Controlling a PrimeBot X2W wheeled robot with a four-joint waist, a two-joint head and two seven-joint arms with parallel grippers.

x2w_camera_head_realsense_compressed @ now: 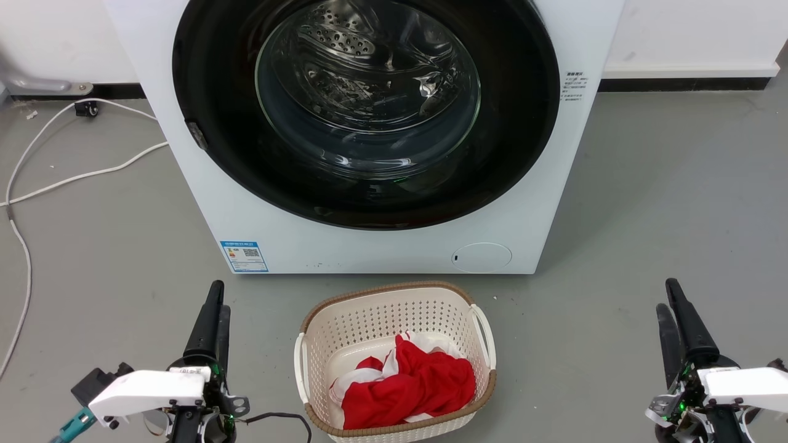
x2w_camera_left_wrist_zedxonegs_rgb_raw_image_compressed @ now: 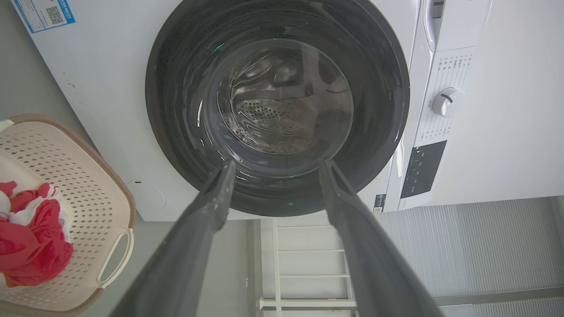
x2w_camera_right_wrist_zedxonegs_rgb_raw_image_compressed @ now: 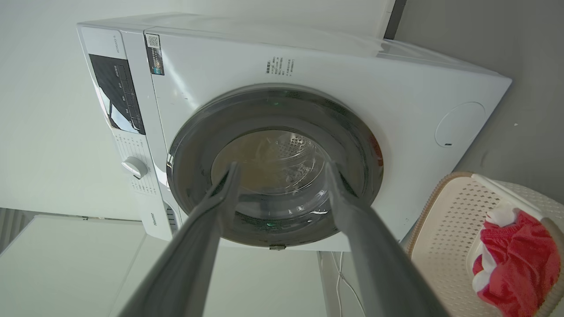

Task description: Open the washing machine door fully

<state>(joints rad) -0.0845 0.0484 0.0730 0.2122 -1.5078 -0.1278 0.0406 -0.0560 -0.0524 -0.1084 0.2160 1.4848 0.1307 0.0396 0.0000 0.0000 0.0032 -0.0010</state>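
Note:
The washing machine (x2w_camera_head_realsense_compressed: pixel 381 249) is a white front-loader standing straight ahead of me on the grey floor. The washing machine door (x2w_camera_head_realsense_compressed: pixel 367 104), a glossy black rim around a clear glass bowl, lies closed flat against the front, with the steel drum visible through it. A small metal piece (x2w_camera_head_realsense_compressed: pixel 197 135) sits on the rim's left edge. My left gripper (x2w_camera_head_realsense_compressed: pixel 218 298) is low at the left and my right gripper (x2w_camera_head_realsense_compressed: pixel 666 294) low at the right, both well short of the machine. In the wrist views the left gripper (x2w_camera_left_wrist_zedxonegs_rgb_raw_image_compressed: pixel 277 162) and right gripper (x2w_camera_right_wrist_zedxonegs_rgb_raw_image_compressed: pixel 282 165) stand open and empty, pointing at the door (x2w_camera_left_wrist_zedxonegs_rgb_raw_image_compressed: pixel 277 105) (x2w_camera_right_wrist_zedxonegs_rgb_raw_image_compressed: pixel 273 163).
A cream perforated basket (x2w_camera_head_realsense_compressed: pixel 369 320) holding red and white cloth (x2w_camera_head_realsense_compressed: pixel 418 381) stands on the floor between my arms, just in front of the machine. White cables (x2w_camera_head_realsense_compressed: pixel 74 178) trail over the floor at the left. A wall runs behind the machine.

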